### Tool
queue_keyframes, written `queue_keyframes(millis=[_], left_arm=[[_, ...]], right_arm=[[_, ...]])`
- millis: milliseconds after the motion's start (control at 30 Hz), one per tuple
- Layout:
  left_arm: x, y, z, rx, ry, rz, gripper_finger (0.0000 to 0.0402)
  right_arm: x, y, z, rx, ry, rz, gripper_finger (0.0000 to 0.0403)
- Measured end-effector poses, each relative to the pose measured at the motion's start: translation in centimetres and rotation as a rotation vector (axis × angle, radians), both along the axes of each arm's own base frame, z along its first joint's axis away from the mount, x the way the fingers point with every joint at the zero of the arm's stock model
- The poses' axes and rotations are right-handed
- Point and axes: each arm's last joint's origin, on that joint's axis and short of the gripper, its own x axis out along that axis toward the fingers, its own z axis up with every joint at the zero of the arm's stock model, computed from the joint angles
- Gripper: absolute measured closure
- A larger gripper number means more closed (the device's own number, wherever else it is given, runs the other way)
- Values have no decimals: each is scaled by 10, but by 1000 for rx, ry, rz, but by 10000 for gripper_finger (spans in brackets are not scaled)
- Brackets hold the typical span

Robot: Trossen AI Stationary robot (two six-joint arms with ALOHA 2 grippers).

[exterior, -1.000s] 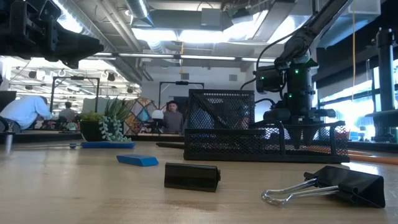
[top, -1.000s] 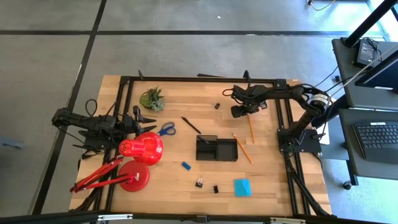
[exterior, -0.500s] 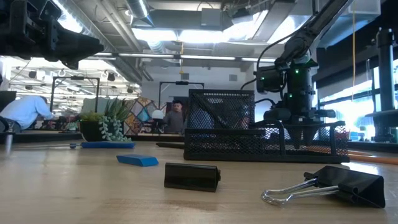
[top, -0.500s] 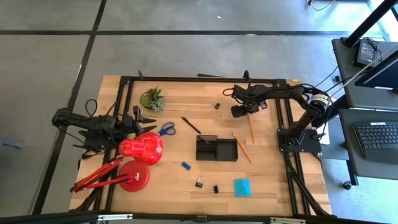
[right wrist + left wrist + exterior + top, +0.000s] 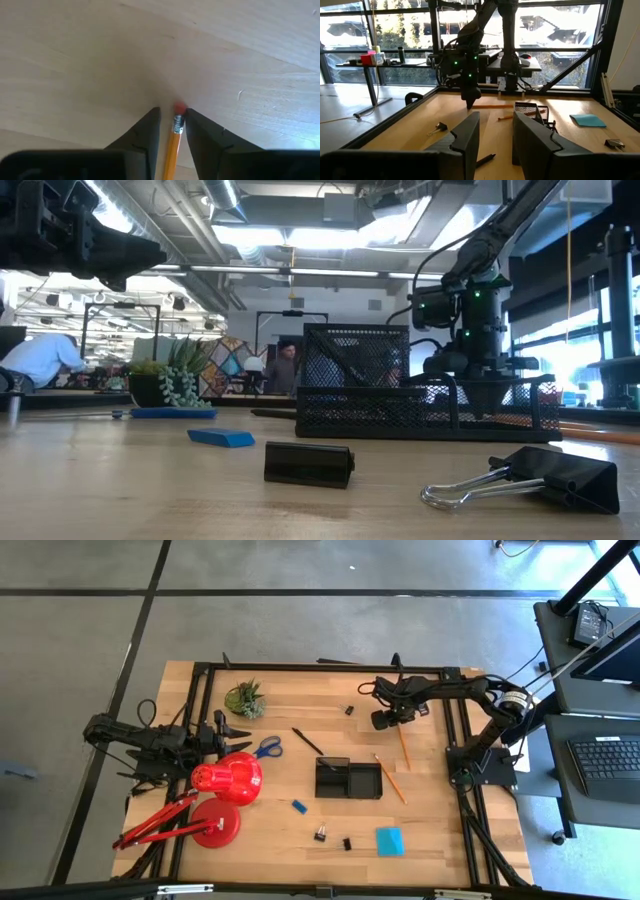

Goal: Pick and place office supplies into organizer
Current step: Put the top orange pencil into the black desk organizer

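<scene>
Over at the far right of the table [image 5: 430, 830], the right hand [image 5: 170, 120] is down at the wood with its fingers [image 5: 142, 132] either side of a pencil [image 5: 175, 145], the eraser end poking up between the tips; the fingers sit close along the shaft, and the top view puts that hand [image 5: 384, 720] right at the far end of the pencil [image 5: 402, 746]. A second pencil [image 5: 391, 778] lies slanted just beside the organizer [image 5: 348, 779], which sits mid-table with something thin and dark resting in its left compartment. Low down, the mesh organizer [image 5: 420, 395] fills the middle of the picture with the right arm standing behind it. On the left edge, the left hand [image 5: 232, 728] waits, parked beside the red lamp [image 5: 226, 780], and from its own camera the fingers [image 5: 465, 137] stand apart with nothing between them [image 5: 492, 132]. Scissors [image 5: 265, 748] lie just past that hand, near the plant [image 5: 244, 698]. A pen [image 5: 307, 741] lies angled between scissors and organizer. Far side, a small clip [image 5: 349, 710] sits alone, just left of the right hand. Near side: an eraser [image 5: 298, 806], two clips [image 5: 321, 834] close together, the second [image 5: 346, 842] a touch nearer the edge, and the cyan pad [image 5: 390, 841] to their right. From table height, the eraser [image 5: 222, 438] lies flat, a black clip [image 5: 309, 463] in front, and a bigger clip [image 5: 530, 478] with silver wire handles at right. Beyond the table, people show in the room.
</scene>
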Motion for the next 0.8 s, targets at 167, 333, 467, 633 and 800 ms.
queue_keyframes(millis=[167, 333, 467, 633, 800], left_arm=[[0, 0, 0, 0, 0, 0, 290], [0, 0, 0, 0, 0, 0, 290], [0, 0, 0, 0, 0, 0, 290], [0, 0, 0, 0, 0, 0, 290], [0, 0, 0, 0, 0, 0, 290]], right_arm=[[0, 0, 0, 4, -3, 11, 322], [0, 0, 0, -12, 5, 16, 332], [0, 0, 0, -15, 6, 20, 338], [0, 0, 0, -18, 10, 65, 346], [0, -1, 0, -24, 13, 68, 359]])
